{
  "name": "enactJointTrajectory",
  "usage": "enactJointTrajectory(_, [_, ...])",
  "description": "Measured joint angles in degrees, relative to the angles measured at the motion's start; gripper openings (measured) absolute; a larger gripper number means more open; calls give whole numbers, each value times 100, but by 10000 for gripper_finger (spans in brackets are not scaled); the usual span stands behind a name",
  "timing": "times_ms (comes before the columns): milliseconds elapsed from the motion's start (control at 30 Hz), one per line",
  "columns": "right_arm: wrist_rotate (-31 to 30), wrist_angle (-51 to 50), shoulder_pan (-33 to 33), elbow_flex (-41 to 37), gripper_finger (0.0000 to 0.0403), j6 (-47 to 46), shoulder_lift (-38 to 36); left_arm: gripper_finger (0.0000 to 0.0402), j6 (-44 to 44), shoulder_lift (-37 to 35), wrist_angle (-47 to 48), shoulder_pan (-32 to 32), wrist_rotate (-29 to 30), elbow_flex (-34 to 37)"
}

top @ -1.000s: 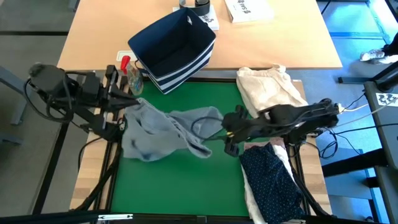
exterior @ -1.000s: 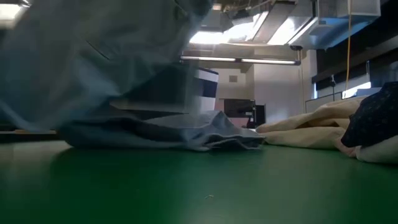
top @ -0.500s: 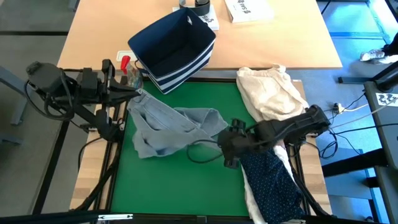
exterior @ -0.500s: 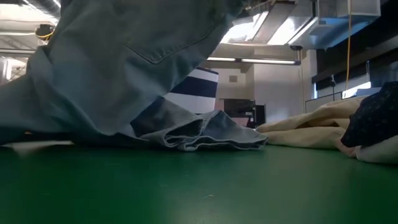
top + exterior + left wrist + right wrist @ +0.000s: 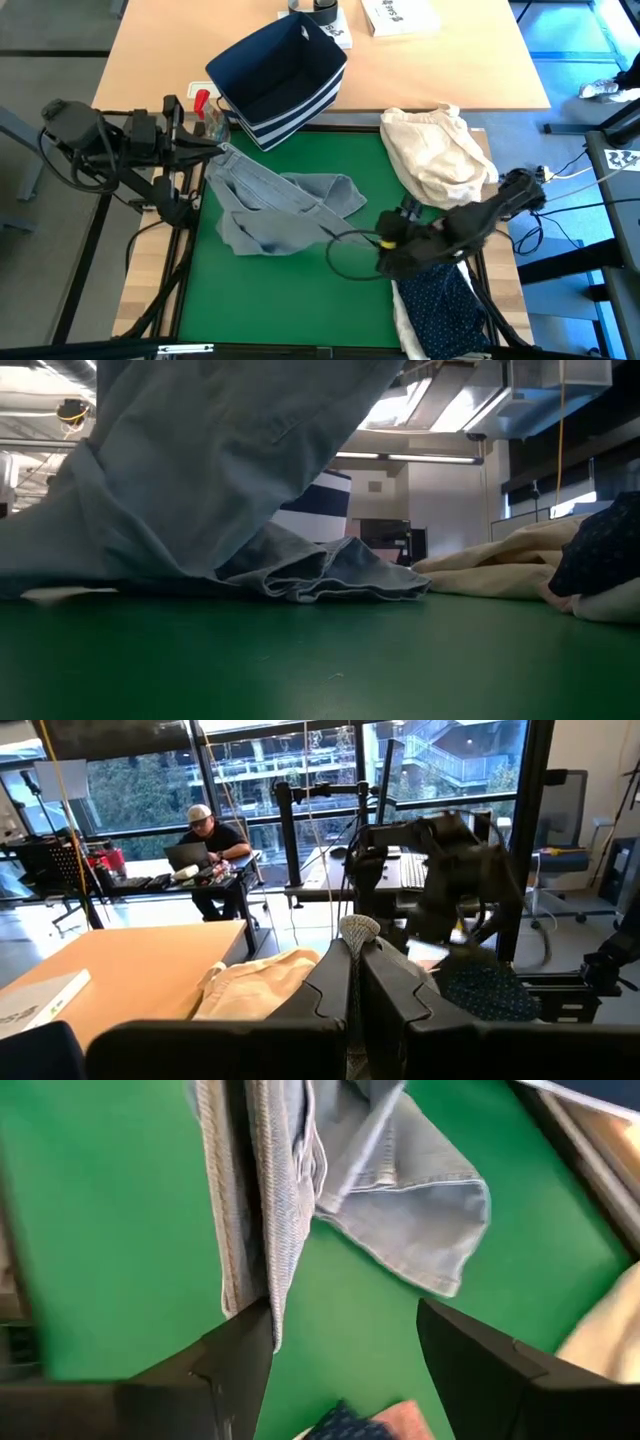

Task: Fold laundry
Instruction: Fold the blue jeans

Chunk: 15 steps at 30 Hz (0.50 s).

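Jeans (image 5: 275, 200) beside bin (image 5: 275, 80), beige bundle (image 5: 435, 150)

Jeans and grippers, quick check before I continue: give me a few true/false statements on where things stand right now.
1. The left gripper is shut on the light grey jeans. True.
2. The right gripper is clamped on the jeans. False: its jaws stand open above the green mat, holding nothing.
3. The jeans lie inside the navy striped bin. False: they are on the mat, with one end lifted at the left gripper.
4. The cream-beige cloth bundle lies at the mat's far right corner. True.
5. The navy white-dotted shirt is spread flat in the mat's middle. False: it is heaped at the right edge.
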<state>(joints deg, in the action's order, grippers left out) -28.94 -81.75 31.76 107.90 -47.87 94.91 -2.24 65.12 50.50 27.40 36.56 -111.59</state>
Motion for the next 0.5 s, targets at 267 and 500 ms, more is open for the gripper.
enactJointTrajectory(267, [61,-188,278,2,246,-582,-397,6,4,0,1,2,-6,-2])
enactJointTrajectory(500, [646,-781,329,4,246,-1267,-467,6,15,13,31,2,-31,0])
